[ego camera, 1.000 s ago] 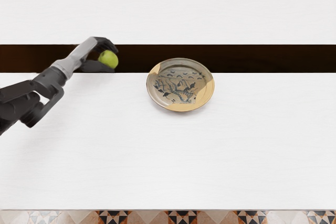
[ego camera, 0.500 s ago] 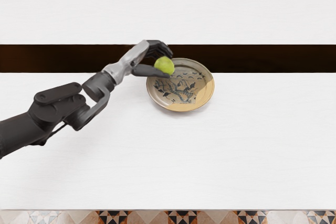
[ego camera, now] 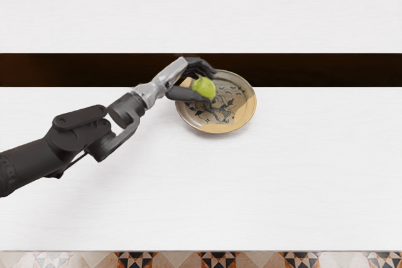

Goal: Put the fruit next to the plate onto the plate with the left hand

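A small green fruit is held over the left part of a tan plate with a dark blue pattern. My left hand is shut on the fruit, thumb below it and fingers curled over its top. The left arm reaches in from the lower left edge across the white table. I cannot tell whether the fruit touches the plate's surface. The right arm is out of view.
A dark gap runs across the table just behind the plate, with another white surface beyond it. Patterned floor tiles show below the table's front edge.
My left hand has carried the fruit rightward from the table's left side to over the plate's left part, lowering slightly in the last half second.
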Motion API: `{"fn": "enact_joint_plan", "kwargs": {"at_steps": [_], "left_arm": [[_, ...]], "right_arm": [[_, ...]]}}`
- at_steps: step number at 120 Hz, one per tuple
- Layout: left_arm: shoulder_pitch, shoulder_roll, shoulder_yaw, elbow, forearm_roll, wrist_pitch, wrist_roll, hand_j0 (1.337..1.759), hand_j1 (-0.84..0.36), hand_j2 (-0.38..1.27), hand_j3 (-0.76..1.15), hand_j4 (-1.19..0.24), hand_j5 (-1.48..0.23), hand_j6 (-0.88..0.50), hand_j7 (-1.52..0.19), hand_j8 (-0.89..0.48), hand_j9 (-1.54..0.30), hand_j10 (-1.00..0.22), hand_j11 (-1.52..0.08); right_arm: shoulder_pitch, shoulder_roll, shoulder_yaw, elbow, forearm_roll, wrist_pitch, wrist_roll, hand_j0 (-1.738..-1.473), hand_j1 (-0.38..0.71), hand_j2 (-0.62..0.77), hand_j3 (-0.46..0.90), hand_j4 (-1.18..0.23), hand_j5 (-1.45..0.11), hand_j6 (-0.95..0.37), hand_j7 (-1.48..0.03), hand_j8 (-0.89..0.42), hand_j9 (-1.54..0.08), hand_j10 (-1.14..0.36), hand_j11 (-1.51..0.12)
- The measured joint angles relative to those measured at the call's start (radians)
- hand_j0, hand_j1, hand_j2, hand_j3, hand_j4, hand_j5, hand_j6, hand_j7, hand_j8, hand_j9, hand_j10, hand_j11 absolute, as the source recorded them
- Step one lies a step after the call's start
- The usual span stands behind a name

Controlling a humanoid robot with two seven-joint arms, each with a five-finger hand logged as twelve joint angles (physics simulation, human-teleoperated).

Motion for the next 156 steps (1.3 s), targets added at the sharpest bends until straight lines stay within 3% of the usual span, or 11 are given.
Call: {"fn": "enact_joint_plan", "kwargs": {"at_steps": [20, 41, 65, 107, 122, 156], "left_arm": [[0.003, -0.005, -0.003, 0.011, -0.032, 0.000, 0.000, 1.658, -0.18, 0.18, 0.00, -0.48, -0.62, -0.48, -0.62, -0.45, -0.62, -0.49, -0.62], [0.014, -0.004, -0.015, 0.013, -0.131, -0.001, 0.000, 1.658, 0.06, 0.09, 0.00, -0.26, -0.34, -0.26, -0.34, -0.25, -0.34, -0.27, -0.34], [0.088, 0.049, -0.134, 0.008, -0.184, -0.002, 0.000, 1.658, 0.22, 0.04, 0.00, -0.11, -0.14, -0.11, -0.14, -0.11, -0.14, -0.11, -0.14], [0.215, 0.216, -0.276, 0.013, -0.209, -0.003, 0.000, 1.658, 0.31, 0.01, 0.00, -0.04, -0.05, -0.04, -0.05, -0.04, -0.05, -0.04, -0.05], [0.257, 0.226, -0.287, 0.071, -0.236, -0.003, 0.000, 1.658, 0.31, 0.01, 0.00, -0.03, -0.04, -0.03, -0.04, -0.03, -0.04, -0.03, -0.04], [0.259, 0.261, -0.292, 0.126, -0.350, -0.003, 0.000, 1.658, 0.32, 0.01, 0.00, -0.02, -0.03, -0.02, -0.03, -0.02, -0.03, -0.02, -0.03]], "right_arm": [[0.000, 0.000, 0.000, 0.000, 0.000, 0.000, 0.000, -1.658, -0.35, 0.00, 0.00, 0.00, 0.00, 0.00, 0.00, 0.00, 0.00, 0.00, 0.00], [0.000, 0.000, 0.000, 0.000, 0.000, 0.000, 0.000, -1.658, -0.35, 0.00, 0.00, 0.00, 0.00, 0.00, 0.00, 0.00, 0.00, 0.00, 0.00], [0.000, 0.000, 0.000, 0.000, 0.000, 0.000, 0.000, -1.658, -0.35, 0.00, 0.00, 0.00, 0.00, 0.00, 0.00, 0.00, 0.00, 0.00, 0.00], [0.000, 0.000, 0.000, 0.000, 0.000, 0.000, 0.000, -1.658, -0.35, 0.00, 0.00, 0.00, 0.00, 0.00, 0.00, 0.00, 0.00, 0.00, 0.00], [0.000, 0.000, 0.000, 0.000, 0.000, 0.000, 0.000, -1.658, -0.35, 0.00, 0.00, 0.00, 0.00, 0.00, 0.00, 0.00, 0.00, 0.00, 0.00], [0.000, 0.000, 0.000, 0.000, 0.000, 0.000, 0.000, -1.658, -0.35, 0.00, 0.00, 0.00, 0.00, 0.00, 0.00, 0.00, 0.00, 0.00, 0.00]]}}
